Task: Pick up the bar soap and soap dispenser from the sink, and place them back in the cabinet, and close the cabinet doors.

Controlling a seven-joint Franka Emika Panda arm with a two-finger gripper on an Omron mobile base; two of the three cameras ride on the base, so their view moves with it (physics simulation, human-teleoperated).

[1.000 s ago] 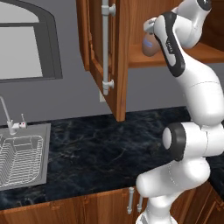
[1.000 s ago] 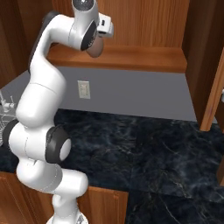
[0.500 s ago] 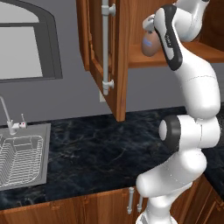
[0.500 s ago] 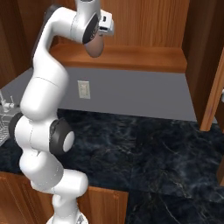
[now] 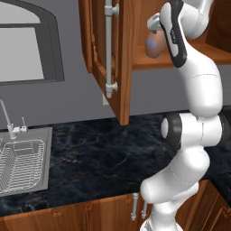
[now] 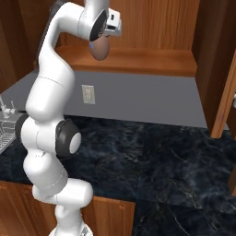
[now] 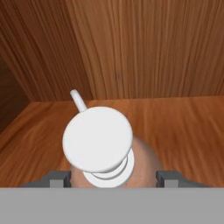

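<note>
My gripper (image 7: 113,177) is shut on the soap dispenser (image 7: 142,162), a brown rounded bottle whose white pump top (image 7: 97,139) faces the hand camera. In the left base view the soap dispenser (image 5: 154,46) hangs upright at the front edge of the cabinet's inner shelf (image 5: 189,58), under the gripper (image 5: 155,34). From the right, the dispenser (image 6: 100,49) is a little left of the shelf's middle. I cannot tell whether its base touches the wood. The cabinet door (image 5: 124,67) stands open. The bar soap is out of view.
The sink (image 5: 43,135) with its wire rack (image 5: 18,164) and faucet (image 5: 6,118) lies at the far left. A dark marble counter (image 5: 103,158) runs under the cabinet. The right cabinet door (image 6: 226,92) stands open. A wall socket (image 6: 88,94) sits below the shelf.
The arm's upper links have drawn more upright and closer to the cabinet. The dispenser has shifted only slightly, still held at the shelf's front edge.
</note>
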